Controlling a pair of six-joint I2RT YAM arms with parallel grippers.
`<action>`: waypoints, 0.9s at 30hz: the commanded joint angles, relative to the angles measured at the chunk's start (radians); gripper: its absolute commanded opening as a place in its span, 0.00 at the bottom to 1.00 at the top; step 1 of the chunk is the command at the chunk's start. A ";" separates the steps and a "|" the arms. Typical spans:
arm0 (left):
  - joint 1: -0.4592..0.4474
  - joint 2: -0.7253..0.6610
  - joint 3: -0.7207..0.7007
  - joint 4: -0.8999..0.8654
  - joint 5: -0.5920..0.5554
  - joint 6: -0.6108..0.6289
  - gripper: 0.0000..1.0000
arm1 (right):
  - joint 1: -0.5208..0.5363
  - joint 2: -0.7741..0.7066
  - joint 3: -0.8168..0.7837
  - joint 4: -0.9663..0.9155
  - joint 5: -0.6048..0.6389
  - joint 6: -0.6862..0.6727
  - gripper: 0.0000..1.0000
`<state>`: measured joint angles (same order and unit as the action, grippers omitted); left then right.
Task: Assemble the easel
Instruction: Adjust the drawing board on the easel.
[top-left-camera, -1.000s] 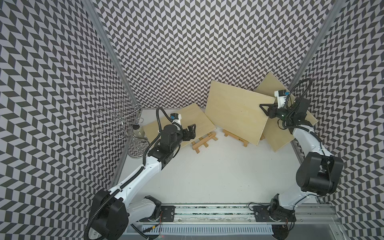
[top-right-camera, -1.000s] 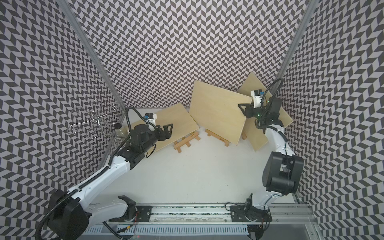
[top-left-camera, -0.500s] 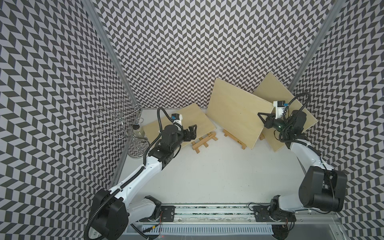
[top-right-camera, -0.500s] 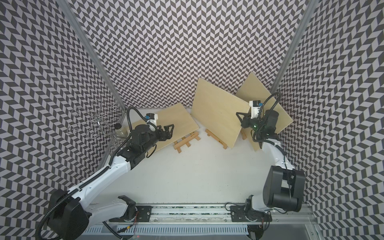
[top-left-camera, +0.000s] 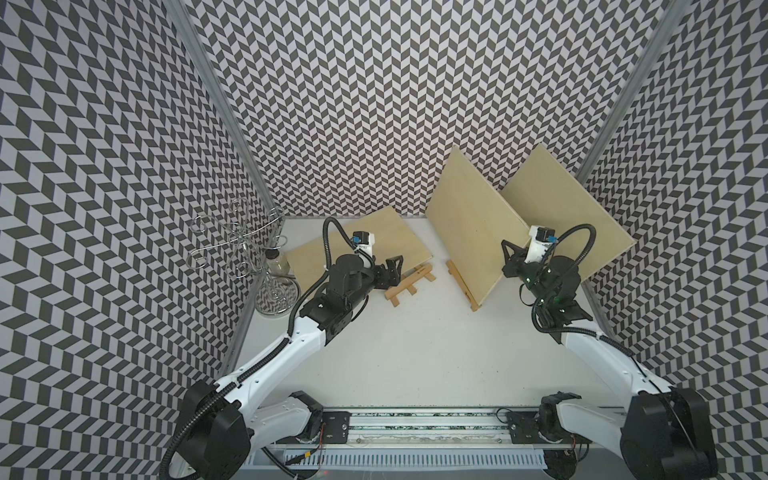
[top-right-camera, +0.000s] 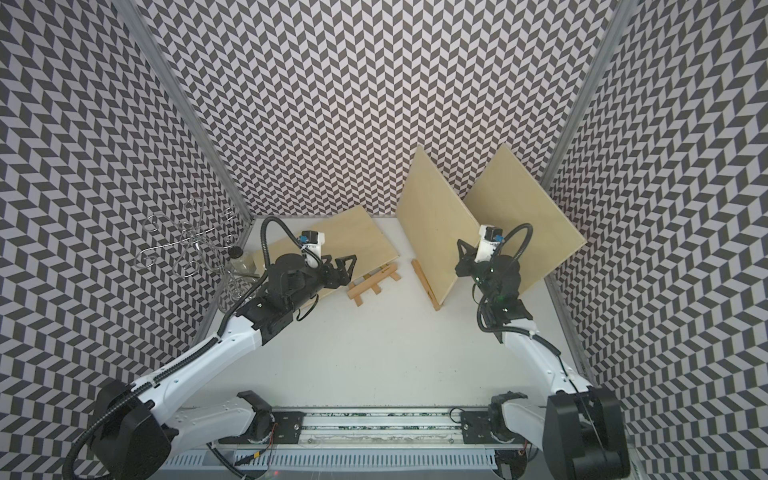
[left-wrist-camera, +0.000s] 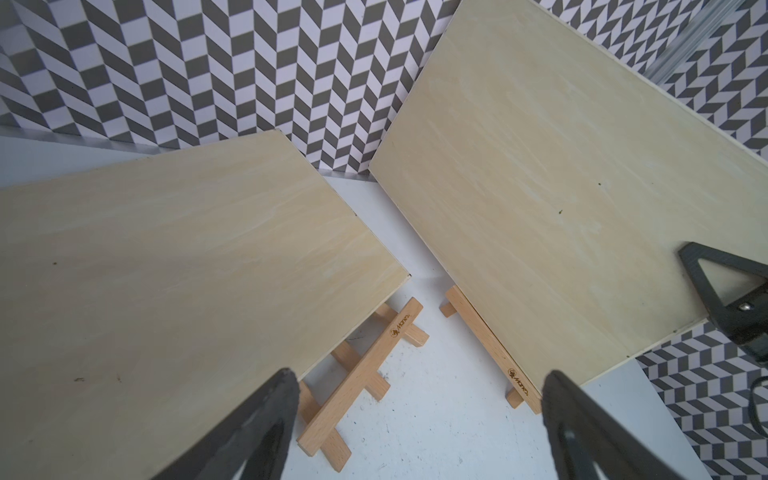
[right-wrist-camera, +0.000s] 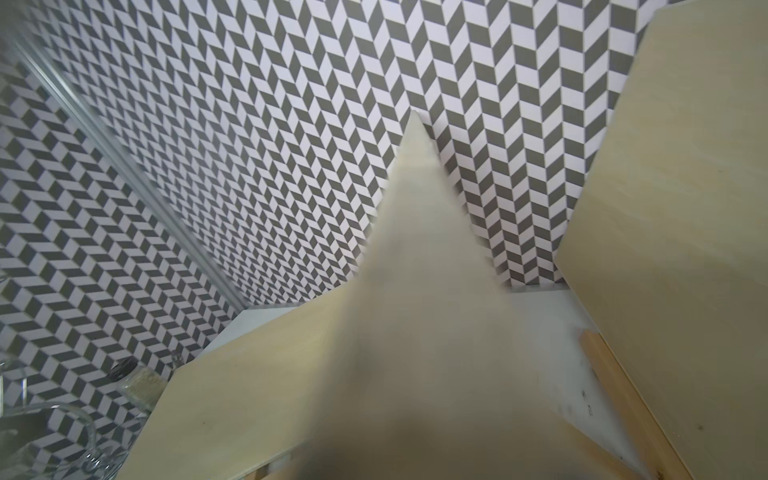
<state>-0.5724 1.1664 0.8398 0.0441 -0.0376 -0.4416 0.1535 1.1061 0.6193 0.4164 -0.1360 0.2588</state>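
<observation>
Three pale plywood boards are in view. The left board (top-left-camera: 374, 237) lies tilted on a small wooden easel frame (top-left-camera: 409, 282) (left-wrist-camera: 365, 365). My left gripper (top-left-camera: 390, 272) (left-wrist-camera: 419, 378) hovers open over that board's near corner and the frame, holding nothing. The middle board (top-left-camera: 469, 220) (left-wrist-camera: 540, 187) stands steeply on a second easel's ledge (top-left-camera: 461, 284). My right gripper (top-left-camera: 508, 262) is shut on its near edge. In the right wrist view this board (right-wrist-camera: 415, 332) is a blurred wedge up the middle and hides the jaws. The right board (top-left-camera: 569, 216) leans behind it.
A wire glass rack (top-left-camera: 249, 249) and a small jar (top-left-camera: 276, 266) stand at the left wall. Patterned walls close in the back and both sides. The arms' base rail (top-left-camera: 415, 432) runs along the table's front edge.
The right gripper has come down and toward the front with the middle board, which has turned more edge-on and steeper. The left arm has barely moved.
</observation>
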 joint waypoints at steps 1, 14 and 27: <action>-0.052 0.056 -0.007 0.044 0.025 0.007 0.89 | 0.042 -0.067 -0.093 -0.208 0.172 0.007 0.00; -0.165 0.590 0.269 0.071 0.349 0.029 0.83 | 0.270 -0.190 -0.151 -0.388 0.349 0.073 0.00; -0.172 0.893 0.498 0.014 0.352 -0.165 0.70 | 0.321 -0.273 -0.136 -0.426 0.396 0.046 0.00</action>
<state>-0.7372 2.0342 1.3018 0.0742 0.3065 -0.5526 0.4522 0.8299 0.5152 0.2119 0.2813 0.3668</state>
